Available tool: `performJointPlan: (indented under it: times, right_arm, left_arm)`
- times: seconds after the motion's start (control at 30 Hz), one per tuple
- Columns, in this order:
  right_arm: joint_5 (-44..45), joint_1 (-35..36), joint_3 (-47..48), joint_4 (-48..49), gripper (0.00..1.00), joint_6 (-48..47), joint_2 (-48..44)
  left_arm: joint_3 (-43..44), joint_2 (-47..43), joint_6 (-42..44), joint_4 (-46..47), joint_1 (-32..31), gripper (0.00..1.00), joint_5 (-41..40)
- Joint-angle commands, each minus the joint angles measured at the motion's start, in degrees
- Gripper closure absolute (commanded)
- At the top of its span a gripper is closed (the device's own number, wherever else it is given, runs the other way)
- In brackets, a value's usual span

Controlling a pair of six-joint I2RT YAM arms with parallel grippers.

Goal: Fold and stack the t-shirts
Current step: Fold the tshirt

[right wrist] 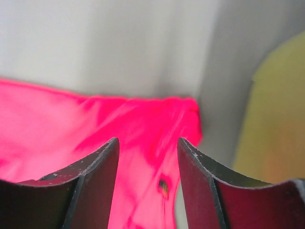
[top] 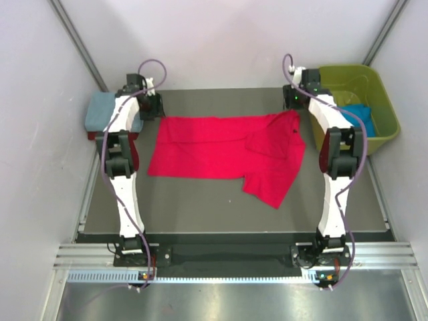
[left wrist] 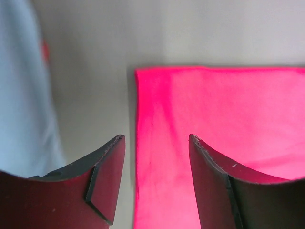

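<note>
Soft red t-shirt (top: 214, 147), flat, creased

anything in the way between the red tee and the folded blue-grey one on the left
Nothing lies on the table between the red tee and the blue-grey tee. Only the left gripper, jaws open, hangs above that strip, near the red tee's far left corner.

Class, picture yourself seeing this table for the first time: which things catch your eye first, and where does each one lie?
The bright red cloth t-shirt dominates, spread flat across the middle of the dark table, its right side rumpled. At the far right stands an olive-green plastic tub with a bright blue cloth inside. At the far left lies a folded dusty blue-grey t-shirt.
</note>
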Motion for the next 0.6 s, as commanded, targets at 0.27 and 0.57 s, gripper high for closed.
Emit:
performJointPlan:
  times: [0.27,0.57]
  right_arm:
    - [-8.0,12.5,-40.5,-6.6,0.49,-31.8,-41.3]
    - [-6.9,24.5,-63.3,-12.2,0.53,-35.4,-58.2]
  left_arm:
    - [-28.2,-29.7,1.6,0.0,1.1,0.38,3.7]
    - [-32.0,-34.2,-1.7,0.7,2.4,0.37,5.5]
